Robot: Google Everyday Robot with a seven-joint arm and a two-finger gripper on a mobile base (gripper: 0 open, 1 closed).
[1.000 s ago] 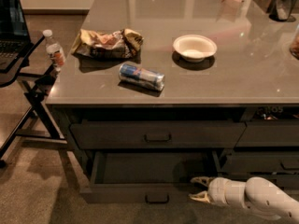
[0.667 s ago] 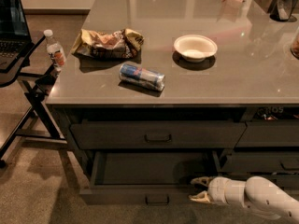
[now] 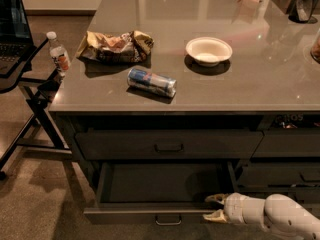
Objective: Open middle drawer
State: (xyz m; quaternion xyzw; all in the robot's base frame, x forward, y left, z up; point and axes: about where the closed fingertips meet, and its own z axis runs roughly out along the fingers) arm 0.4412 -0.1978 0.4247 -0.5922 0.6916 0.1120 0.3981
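Observation:
The middle drawer point(image 3: 165, 184) stands pulled out below the counter. Its dark inside shows, with paler rims, and the small black pull point(image 3: 168, 219) sits on its front near the bottom edge of the view. My gripper point(image 3: 213, 207) reaches in from the lower right, on a white arm point(image 3: 270, 214). Its two pale fingertips point(image 3: 215, 199) are spread apart at the right end of the drawer's front rim, one over the inside and one at the outer face. It holds nothing that I can see.
A closed drawer front point(image 3: 169, 145) with a like pull sits above the open one. On the grey counter point(image 3: 260, 79) lie a can point(image 3: 151, 82), a chip bag point(image 3: 116, 46) and a white bowl point(image 3: 209, 51). A stand with a water bottle point(image 3: 58, 52) is at the left.

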